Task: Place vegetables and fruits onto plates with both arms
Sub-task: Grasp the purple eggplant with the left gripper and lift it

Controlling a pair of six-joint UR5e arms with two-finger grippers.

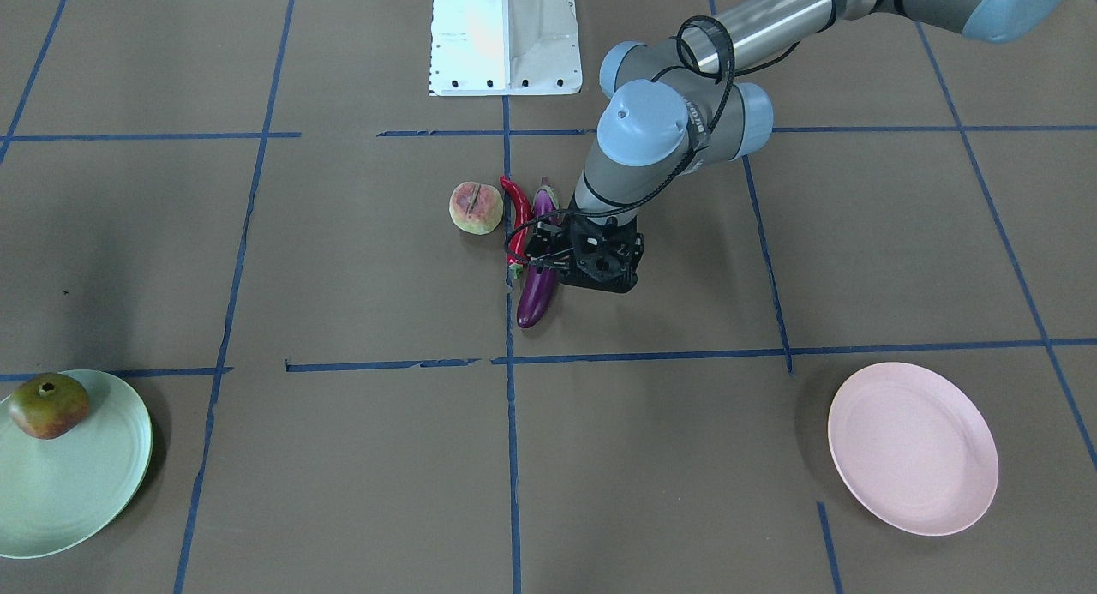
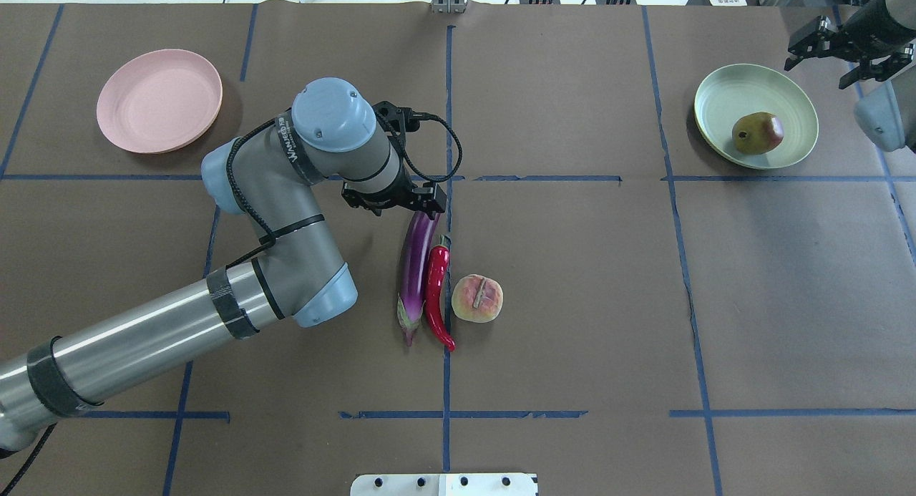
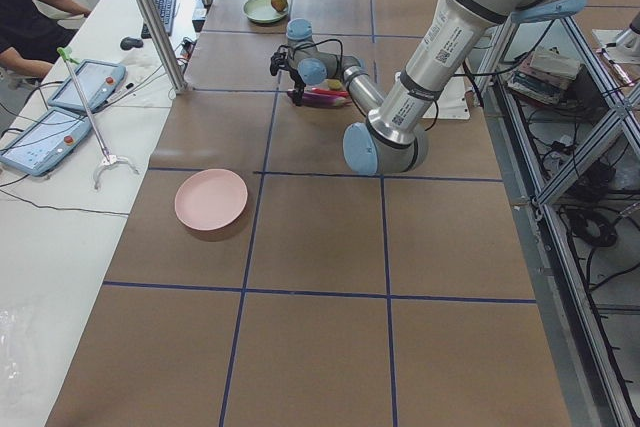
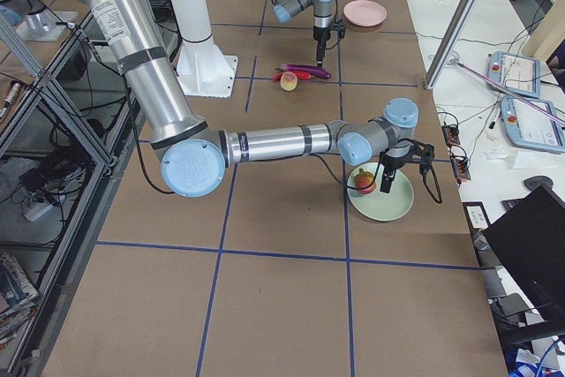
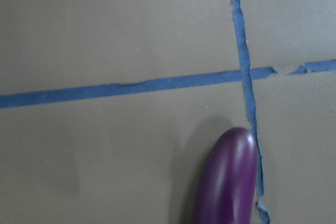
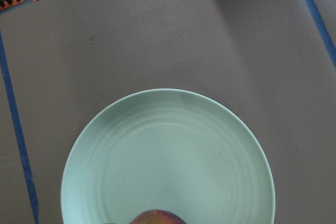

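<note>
Hovering with left gripper [image 1: 547, 253] over blunt end of long glossy purple eggplant [image 2: 416, 267], wide open; right gripper [image 2: 834, 52] spread, empty.

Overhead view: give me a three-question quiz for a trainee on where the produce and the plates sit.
1. True or false: the pink plate holds a fruit.
2. What lies between the eggplant and the peach? A) the chili pepper B) a banana C) a spoon
3. Fill in: the oval fruit rests on the ___ plate.

Key: 1 false, it is bare. 2 A. 3 green: it sits on the green plate.
</note>
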